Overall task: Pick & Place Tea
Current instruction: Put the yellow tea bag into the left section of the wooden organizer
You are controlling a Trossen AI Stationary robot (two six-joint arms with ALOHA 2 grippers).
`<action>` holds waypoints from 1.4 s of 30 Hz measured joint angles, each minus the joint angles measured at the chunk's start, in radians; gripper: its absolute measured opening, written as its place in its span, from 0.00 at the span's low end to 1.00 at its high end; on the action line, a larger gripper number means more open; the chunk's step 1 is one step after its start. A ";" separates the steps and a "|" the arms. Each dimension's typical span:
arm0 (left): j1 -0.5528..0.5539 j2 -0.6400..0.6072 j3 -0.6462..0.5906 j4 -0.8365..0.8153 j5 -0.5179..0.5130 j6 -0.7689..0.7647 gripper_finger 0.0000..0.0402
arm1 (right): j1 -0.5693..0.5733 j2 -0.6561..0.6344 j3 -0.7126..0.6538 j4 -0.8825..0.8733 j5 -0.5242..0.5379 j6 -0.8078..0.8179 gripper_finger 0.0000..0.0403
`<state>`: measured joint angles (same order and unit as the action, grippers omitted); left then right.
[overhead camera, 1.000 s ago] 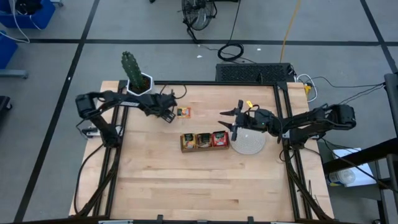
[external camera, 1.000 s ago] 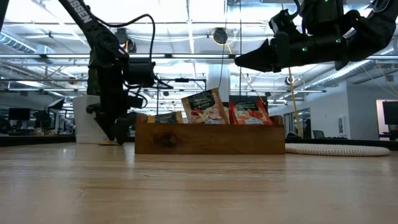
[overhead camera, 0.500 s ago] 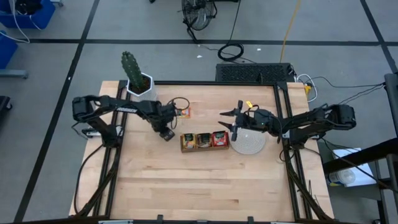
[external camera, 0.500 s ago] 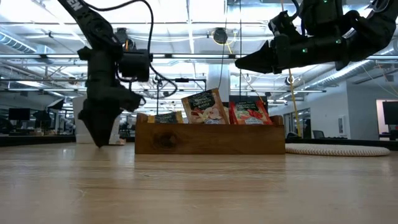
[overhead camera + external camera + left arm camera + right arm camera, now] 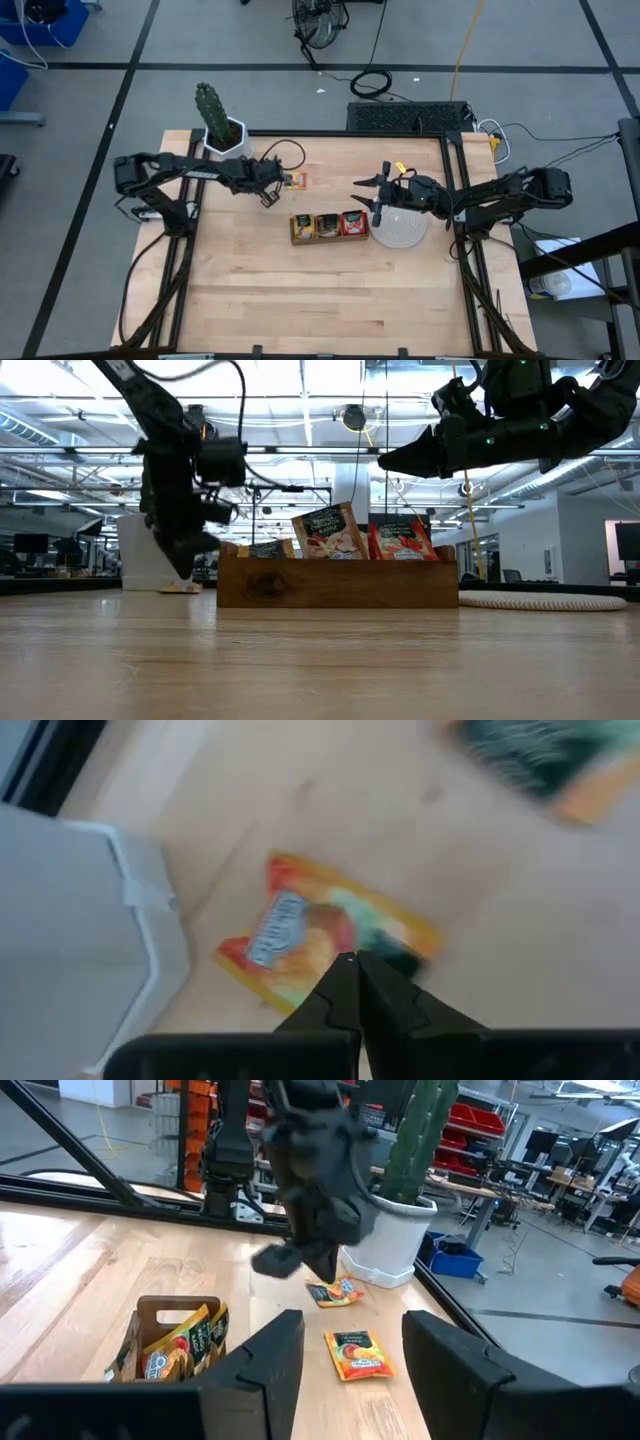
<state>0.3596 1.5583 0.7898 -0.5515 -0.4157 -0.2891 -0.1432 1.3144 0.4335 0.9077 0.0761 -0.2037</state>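
Two claws: left claw (image 5: 352,960) pinched shut, empty, above a loose sachet (image 5: 325,938); right claw (image 5: 345,1342) spread open, idle over disc (image 5: 400,230).
Sachet place: tabletop (image 5: 300,300), tray's (image 5: 329,227) 11 o'clock.
Handling: probably light, thin, floppy, slick; pinch one edge.

White pot (image 5: 225,135) (cactus inside) apparently crowds the loose sachet (image 5: 296,180).

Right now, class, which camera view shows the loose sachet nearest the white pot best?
The left wrist view: the sachet shows large. The right wrist view shows it small; the high view hides it behind the left gripper; the low view barely shows it.
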 joint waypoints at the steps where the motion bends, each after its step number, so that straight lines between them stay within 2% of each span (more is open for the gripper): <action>1: 0.016 0.021 0.000 0.006 -0.009 0.000 0.01 | 0.000 0.000 0.000 0.000 0.000 0.000 0.39; 6: 0.058 0.129 0.001 0.069 -0.153 0.004 0.01 | 0.000 0.000 0.000 0.000 0.000 0.001 0.39; 12: 0.049 0.195 0.003 0.181 -0.195 0.050 0.01 | 0.000 0.000 0.000 0.000 0.000 0.001 0.39; 22: 0.056 0.194 0.013 0.041 0.069 -0.153 0.01 | 0.000 0.000 0.000 -0.002 0.000 0.001 0.38; 29: -0.018 0.187 0.013 0.031 0.117 -0.167 0.01 | 0.000 0.000 0.000 -0.004 0.000 0.001 0.38; 31: -0.043 0.168 0.013 0.022 0.226 -0.165 0.01 | 0.000 0.000 0.000 -0.008 0.000 0.001 0.38; 34: -0.086 0.100 0.004 0.015 0.548 -0.159 0.01 | 0.000 0.000 0.000 -0.010 -0.001 0.001 0.38; 36: -0.114 0.042 -0.006 0.012 0.668 -0.158 0.01 | 0.000 0.000 0.000 -0.012 -0.001 0.001 0.38; 38: -0.145 -0.039 -0.011 -0.001 0.618 -0.165 0.00 | 0.000 0.000 0.000 -0.013 -0.001 0.001 0.38; 40: -0.181 -0.117 0.001 0.011 0.479 -0.177 0.01 | 0.000 0.000 0.000 -0.015 -0.001 0.000 0.38; 42: -0.210 -0.174 -0.003 -0.045 0.344 -0.199 0.00 | 0.000 0.000 0.000 -0.015 -0.001 -0.001 0.38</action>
<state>0.1494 1.3847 0.7873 -0.5966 -0.0716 -0.4877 -0.1429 1.3148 0.4339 0.8928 0.0750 -0.2047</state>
